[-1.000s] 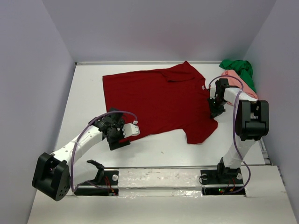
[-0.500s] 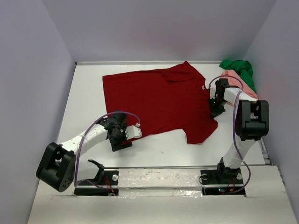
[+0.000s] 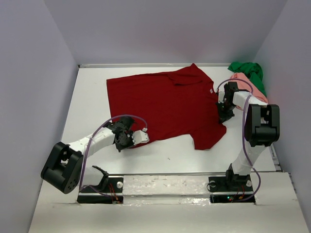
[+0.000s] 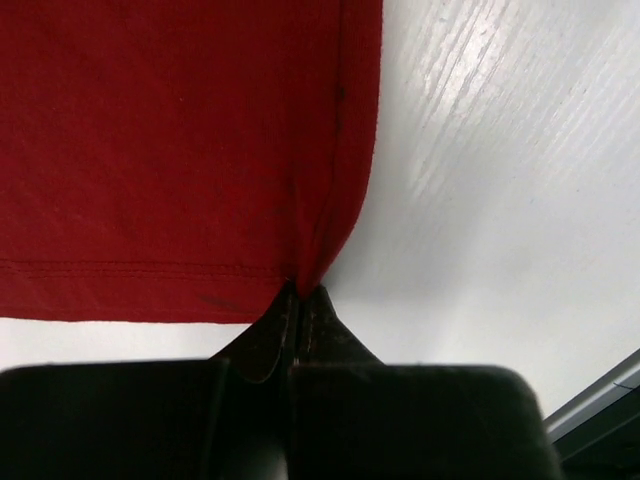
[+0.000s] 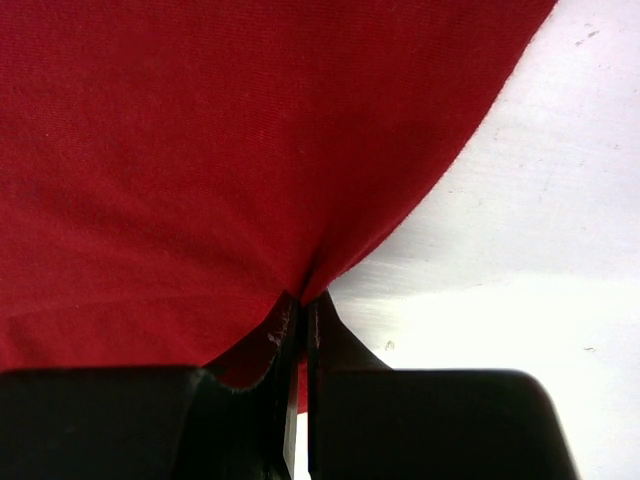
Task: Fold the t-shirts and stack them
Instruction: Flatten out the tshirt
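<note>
Mia: Left gripper has slid in to the red shirt since a second ago. Its jaws stood wide then and are now closed.
Tom: Closed on what?
Mia: The shirt's near-left corner. In the left wrist view the fingers press together with the hem bunched up between the tips.
Tom: And the right gripper?
Mia: It hasn't shifted. It is closed too, pinching the red shirt's right edge, and in the right wrist view the cloth puckers into its tips.
Tom: Where does the red shirt lie?
Mia: Spread flat across the middle of the worktop, reaching nearly to the far edge.
Tom: The other two?
Mia: The pink shirt and green shirt are heaped in the far-right corner. Both are crumpled, the green behind the pink, and they sit just beside the right arm.
</note>
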You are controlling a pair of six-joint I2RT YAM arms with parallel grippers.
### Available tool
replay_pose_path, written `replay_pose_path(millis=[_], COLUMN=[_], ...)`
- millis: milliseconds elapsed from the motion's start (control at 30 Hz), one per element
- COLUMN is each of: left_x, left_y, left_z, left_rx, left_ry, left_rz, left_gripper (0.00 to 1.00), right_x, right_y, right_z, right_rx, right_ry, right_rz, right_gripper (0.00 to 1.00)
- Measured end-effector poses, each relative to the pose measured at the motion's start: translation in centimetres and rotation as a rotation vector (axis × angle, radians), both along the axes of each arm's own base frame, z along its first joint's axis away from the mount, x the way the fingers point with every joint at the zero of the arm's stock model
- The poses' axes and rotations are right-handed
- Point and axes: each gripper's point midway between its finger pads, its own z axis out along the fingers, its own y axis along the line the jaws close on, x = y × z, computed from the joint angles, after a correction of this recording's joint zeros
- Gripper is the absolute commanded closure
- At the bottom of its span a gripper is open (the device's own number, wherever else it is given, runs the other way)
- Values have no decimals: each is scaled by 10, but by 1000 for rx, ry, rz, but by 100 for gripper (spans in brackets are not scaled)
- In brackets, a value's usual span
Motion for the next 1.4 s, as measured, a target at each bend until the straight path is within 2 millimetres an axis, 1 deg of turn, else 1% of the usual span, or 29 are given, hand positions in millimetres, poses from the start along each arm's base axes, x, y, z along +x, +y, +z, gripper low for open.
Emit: replay_pose_path(millis=[167,233,300,400,500,533,567,600,633,667,700,733,767,800,867,900,933,1000,1033,1067,1100,1133,1167,1233,1267,1300,1333,1367,1400], left_x=[5,12,22,43,71,83,95,103,117,125,140,153,171,187,239,265,288,328,341,355,360,363,363,357,346,338,321,297,274], left_y=[5,6,4,0,-2,-1,1,3,7,11,21,29,41,50,67,74,78,85,86,84,83,80,78,68,64,61,60,58,58], left_z=[5,14,28,68,123,145,166,179,197,207,217,225,236,240,260,268,274,284,289,297,301,309,317,342,359,369,382,394,400], left_rx=[31,37,27,-22,-84,-109,-134,-147,-172,-184,-194,-198,-202,-200,-225,-235,-255,-286,-304,-330,-345,-367,-384,-448,-484,-509,-534,-573,-590], left_ry=[-20,-51,-100,-235,-435,-516,-594,-641,-715,-749,-787,-811,-834,-836,-872,-883,-897,-918,-927,-936,-938,-945,-948,-972,-990,-1005,-1021,-1051,-1061], left_rz=[48,72,94,135,194,221,253,277,320,344,394,432,485,525,617,650,674,707,714,715,714,710,704,672,653,641,629,609,599], left_gripper=[100,100,100,100,100,100,100,100,100,100,100,100,100,100,100,100,100,100,100,100,100,100,100,100,100,100,100,100,100], right_x=[-7,-12,-17,-21,-20,-14,-5,4,13,25,33,48,59,70,114,142,162,191,215,224,225,224,219,201,191,174,160,148,129], right_y=[1,3,6,17,27,29,30,30,31,31,31,30,29,29,26,24,23,21,20,20,20,20,20,22,22,24,25,27,29], right_z=[3,7,19,56,107,133,158,179,199,221,234,250,259,265,277,280,280,275,277,275,273,271,277,292,302,319,333,344,363], right_rx=[5,12,31,83,123,128,126,122,119,114,109,103,100,98,87,84,80,78,74,72,71,70,68,69,67,68,67,71,69], right_ry=[3,0,-16,-100,-223,-294,-367,-433,-490,-557,-599,-644,-666,-679,-715,-737,-744,-743,-773,-782,-779,-771,-779,-797,-809,-839,-865,-889,-932], right_rz=[10,15,28,73,124,141,155,163,170,178,180,185,187,187,193,196,196,194,197,197,197,198,202,210,212,216,220,225,232], right_gripper=[100,100,100,100,100,100,100,100,100,100,100,100,100,100,100,100,100,100,100,100,100,100,100,100,100,100,100,100,100])
